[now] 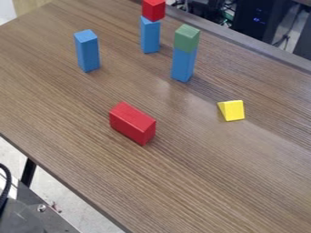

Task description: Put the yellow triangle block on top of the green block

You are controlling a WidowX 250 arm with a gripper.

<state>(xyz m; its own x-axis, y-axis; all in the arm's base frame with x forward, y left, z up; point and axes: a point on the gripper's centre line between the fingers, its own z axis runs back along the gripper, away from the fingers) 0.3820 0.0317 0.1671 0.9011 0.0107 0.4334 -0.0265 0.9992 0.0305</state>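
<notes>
The yellow triangle block [232, 110] lies on the wooden table, right of centre, apart from the other blocks. Up and to its left, the green block [186, 38] rests on top of an upright blue block [183, 64]. Nothing sits on the green block's upper face.
A red block [132, 123] lies near the middle of the table [200, 182]. One blue block [87, 51] stands upright at upper left; another blue block [150, 35] carries a red cube [153, 9]. Dark metal equipment [36, 209] is at lower left, beyond the table edge.
</notes>
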